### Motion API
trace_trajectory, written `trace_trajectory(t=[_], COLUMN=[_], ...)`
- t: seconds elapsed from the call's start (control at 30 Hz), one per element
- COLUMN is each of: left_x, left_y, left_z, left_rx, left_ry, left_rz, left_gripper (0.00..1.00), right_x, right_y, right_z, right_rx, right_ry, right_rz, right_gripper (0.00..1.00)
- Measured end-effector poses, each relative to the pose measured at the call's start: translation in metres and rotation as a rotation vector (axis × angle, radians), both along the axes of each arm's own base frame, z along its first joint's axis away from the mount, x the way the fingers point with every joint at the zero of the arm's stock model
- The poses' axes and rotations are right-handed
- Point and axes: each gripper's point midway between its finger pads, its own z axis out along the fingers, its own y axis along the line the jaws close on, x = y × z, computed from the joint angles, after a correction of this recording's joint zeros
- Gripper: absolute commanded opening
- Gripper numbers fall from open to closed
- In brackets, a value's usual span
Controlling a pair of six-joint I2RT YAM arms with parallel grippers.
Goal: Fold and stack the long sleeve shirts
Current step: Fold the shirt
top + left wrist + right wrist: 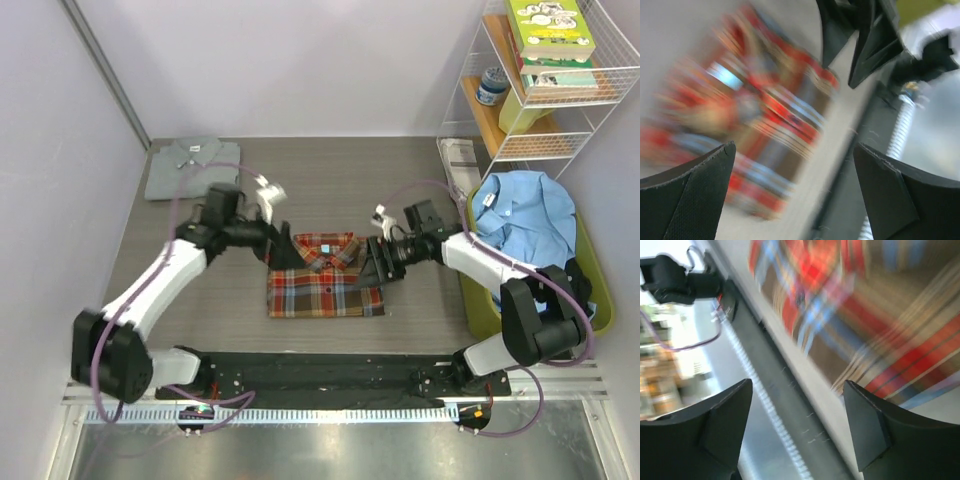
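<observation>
We flank the folded plaid shirt [325, 278] at the centre of the table [350, 185], left gripper [280, 248] and right gripper [376, 264] both wide and empty (likely to lift both edges evenly); the grey shirt [190, 165] lies folded at the far-left corner.

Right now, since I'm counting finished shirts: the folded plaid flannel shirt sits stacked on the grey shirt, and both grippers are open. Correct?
Not stacked. The top external view shows the folded plaid flannel shirt lying alone mid-table, apart from the grey shirt, which lies folded at the far left corner. The left gripper and right gripper are indeed open.
</observation>
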Motion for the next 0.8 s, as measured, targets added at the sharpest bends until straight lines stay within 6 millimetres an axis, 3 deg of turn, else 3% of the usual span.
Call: trace_trajectory(t=[0.1,0.2,0.37,0.5,0.67,0.8], left_x=[-0.043,-0.081,-0.064,-0.045,-0.013,0.011], left_y=[-0.021,-0.021,-0.025,-0.018,-0.013,-0.015], left_z=[-0.086,-0.133,-0.161,-0.174,-0.172,-0.166], left_rx=[-0.001,0.027,0.022,-0.047,-0.127,-0.148], left_ry=[0.355,0.6,0.708,0.854,0.907,0.847], left_rz=[-0.048,-0.037,0.023,0.083,0.107,0.11], left_gripper=[1.0,1.0,1.0,1.0,0.95,0.97], right_x=[-0.043,-0.06,-0.052,-0.039,0.01,0.049], right_y=[0.002,0.007,0.01,0.009,-0.004,-0.019], right_z=[-0.031,-0.043,-0.078,-0.083,-0.086,-0.085], right_rx=[0.032,0.063,0.035,0.066,0.076,0.04], right_ry=[0.2,0.283,0.423,0.622,0.615,0.547], right_rz=[-0.01,-0.009,-0.029,-0.039,-0.095,-0.148], right_gripper=[0.81,0.81,0.77,0.71,0.68,0.62])
